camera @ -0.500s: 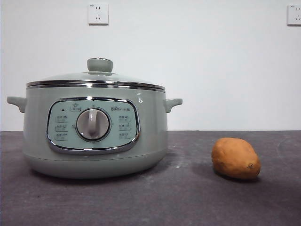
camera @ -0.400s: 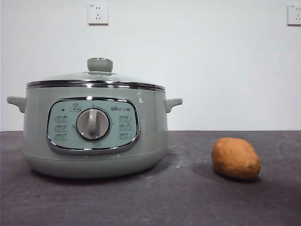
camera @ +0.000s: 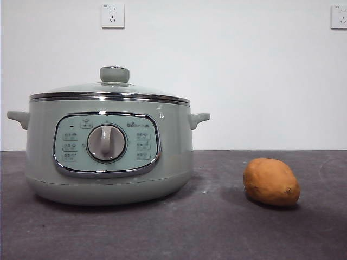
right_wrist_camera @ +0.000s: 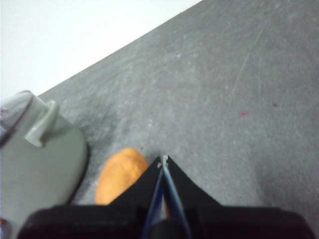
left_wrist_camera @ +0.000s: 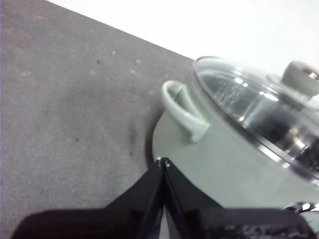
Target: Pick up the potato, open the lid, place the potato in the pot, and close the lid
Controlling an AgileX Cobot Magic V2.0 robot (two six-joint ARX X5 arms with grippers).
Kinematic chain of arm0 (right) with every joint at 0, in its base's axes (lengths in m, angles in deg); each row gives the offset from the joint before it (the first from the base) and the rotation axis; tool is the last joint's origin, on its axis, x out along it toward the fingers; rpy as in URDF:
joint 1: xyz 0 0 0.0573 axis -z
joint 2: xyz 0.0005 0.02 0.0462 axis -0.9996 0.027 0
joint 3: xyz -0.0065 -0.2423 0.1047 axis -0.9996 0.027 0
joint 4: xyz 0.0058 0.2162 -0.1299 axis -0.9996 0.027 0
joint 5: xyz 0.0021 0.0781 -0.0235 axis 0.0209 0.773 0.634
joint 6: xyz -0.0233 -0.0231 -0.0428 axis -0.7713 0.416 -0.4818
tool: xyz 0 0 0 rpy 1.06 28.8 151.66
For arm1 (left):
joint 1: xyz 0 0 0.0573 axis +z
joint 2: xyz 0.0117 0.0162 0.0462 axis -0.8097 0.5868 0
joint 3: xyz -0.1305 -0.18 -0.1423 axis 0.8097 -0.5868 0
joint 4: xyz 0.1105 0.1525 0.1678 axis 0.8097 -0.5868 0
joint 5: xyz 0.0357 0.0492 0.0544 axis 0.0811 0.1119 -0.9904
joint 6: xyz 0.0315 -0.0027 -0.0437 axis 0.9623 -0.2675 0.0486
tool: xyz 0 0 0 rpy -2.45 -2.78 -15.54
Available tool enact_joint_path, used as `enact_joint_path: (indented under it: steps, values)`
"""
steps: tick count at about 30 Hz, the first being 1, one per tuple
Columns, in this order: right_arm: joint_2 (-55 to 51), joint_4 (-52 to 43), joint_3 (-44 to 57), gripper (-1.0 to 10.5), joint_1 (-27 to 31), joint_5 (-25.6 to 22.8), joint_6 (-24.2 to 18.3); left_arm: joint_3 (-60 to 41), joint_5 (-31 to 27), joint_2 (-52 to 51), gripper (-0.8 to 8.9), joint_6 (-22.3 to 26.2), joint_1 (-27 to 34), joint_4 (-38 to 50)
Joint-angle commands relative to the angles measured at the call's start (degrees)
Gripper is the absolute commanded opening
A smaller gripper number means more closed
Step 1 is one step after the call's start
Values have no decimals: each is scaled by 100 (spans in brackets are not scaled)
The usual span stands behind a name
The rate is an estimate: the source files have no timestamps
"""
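The pale green pot (camera: pixel 108 157) stands on the dark table at the left of the front view, with the glass lid (camera: pixel 111 89) closed on it. The orange-brown potato (camera: pixel 271 182) lies on the table to its right. Neither arm shows in the front view. My left gripper (left_wrist_camera: pixel 163 161) is shut and empty, beside the pot (left_wrist_camera: pixel 234 164) near its side handle (left_wrist_camera: pixel 183 112), with the lid (left_wrist_camera: pixel 264 107) in sight. My right gripper (right_wrist_camera: pixel 163 159) is shut and empty, above the table close to the potato (right_wrist_camera: pixel 119 174).
Two wall sockets (camera: pixel 113 15) sit on the white wall behind. The dark table (camera: pixel 217 227) runs across the front. The pot's other handle (right_wrist_camera: pixel 42 122) shows in the right wrist view.
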Motion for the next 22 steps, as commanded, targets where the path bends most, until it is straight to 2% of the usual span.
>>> enact_joint_path:
  steps: [1, 8, 13, 18, 22]
  values:
    - [199, -44, -302, -10, -4, 2, 31, 393, 22, 85, -6, -33, 11, -341]
    - [920, -37, -1106, -10, -4, 46, -57, 1270, 520, 636, -6, -13, 11, -514]
    - [1703, 61, -1735, -10, -4, 527, -339, 1845, 984, 1307, -6, 15, 11, -511]
    - [2682, 455, -2422, -8, -4, 1123, -546, 2444, 1563, 2131, -6, 334, 11, -514]
    - [3532, 929, -2983, 0, -4, 1698, -988, 2938, 2105, 2846, -5, 588, 11, -529]
